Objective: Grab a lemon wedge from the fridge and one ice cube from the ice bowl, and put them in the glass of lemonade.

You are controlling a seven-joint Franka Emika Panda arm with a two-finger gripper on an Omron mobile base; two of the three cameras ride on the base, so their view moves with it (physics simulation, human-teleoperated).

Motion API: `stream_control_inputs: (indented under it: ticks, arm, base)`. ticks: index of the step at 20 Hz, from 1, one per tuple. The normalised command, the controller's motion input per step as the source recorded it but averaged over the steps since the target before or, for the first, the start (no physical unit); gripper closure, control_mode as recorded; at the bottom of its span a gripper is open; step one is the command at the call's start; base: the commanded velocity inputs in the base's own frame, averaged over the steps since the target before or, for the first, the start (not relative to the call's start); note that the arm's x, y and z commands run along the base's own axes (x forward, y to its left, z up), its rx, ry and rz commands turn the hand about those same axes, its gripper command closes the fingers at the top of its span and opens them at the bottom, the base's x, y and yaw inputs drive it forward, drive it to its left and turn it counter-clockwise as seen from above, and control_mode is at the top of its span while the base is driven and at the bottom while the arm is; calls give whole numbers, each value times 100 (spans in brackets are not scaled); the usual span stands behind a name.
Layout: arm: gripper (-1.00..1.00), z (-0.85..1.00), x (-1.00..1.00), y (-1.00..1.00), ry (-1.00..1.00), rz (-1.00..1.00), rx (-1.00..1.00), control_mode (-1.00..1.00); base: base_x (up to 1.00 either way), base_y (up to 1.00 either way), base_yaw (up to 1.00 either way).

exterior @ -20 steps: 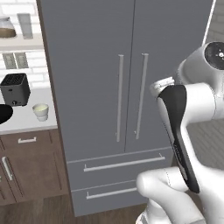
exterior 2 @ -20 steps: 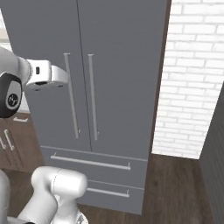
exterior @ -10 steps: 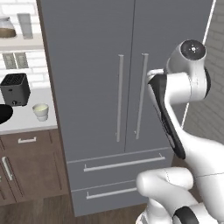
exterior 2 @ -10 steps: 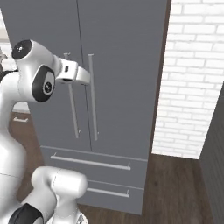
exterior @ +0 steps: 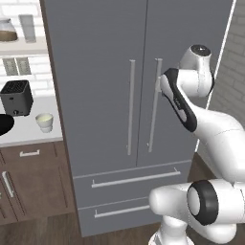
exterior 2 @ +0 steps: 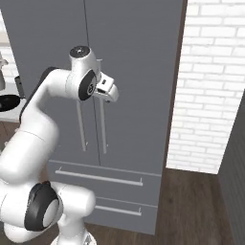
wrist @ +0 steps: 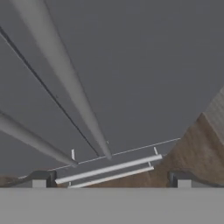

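Observation:
The fridge [exterior: 100, 95] stands straight ahead with both doors shut, so the lemon wedge is hidden. My gripper [exterior 2: 109, 93] is open and empty, just in front of the right door's slim handle [exterior 2: 102, 119], at its upper end. In the hand view the open gripper [wrist: 110, 180] looks down along both long handles [wrist: 65, 87] toward the drawer bars. The glass of lemonade [exterior: 44, 122] sits on the counter left of the fridge. Only the edge of the black ice bowl [exterior: 4, 125] shows beside it. The ice cube is out of view.
A black toaster [exterior: 16, 97] stands behind the glass on the counter [exterior: 28, 136]. Two wide drawers [exterior: 134, 179] with bar handles lie below the fridge doors. A white brick wall [exterior 2: 210, 95] is to the right of the fridge, with wooden floor [exterior 2: 191, 206] in front of it.
The arm has swung forward and its hand has travelled toward the fridge, ending by the right door's handle. The jaws stayed open. The base and the fridge have not moved.

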Motion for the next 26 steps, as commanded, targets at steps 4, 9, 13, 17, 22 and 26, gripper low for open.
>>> stream_control_inputs:
  ticks: [4, 9, 13, 17, 22, 26]
  arm:
    - [-100, -38, 67, 9, 4, 6, 4, -100]
    - [-100, -39, 12, 13, -5, 5, 0, -100]
    - [-100, -25, 0, 23, -18, 0, -2, -100]
    - [-100, -7, 0, 19, -14, 0, -2, -100]
    - [-100, 0, 0, 21, -12, 0, -3, -100]
    - [-100, 0, 26, 3, -3, 0, -8, -100]
  base:
    - [0, 0, 0]
    - [0, 0, 0]
    - [0, 0, 0]
    - [0, 0, 0]
    - [0, 0, 0]
    - [0, 0, 0]
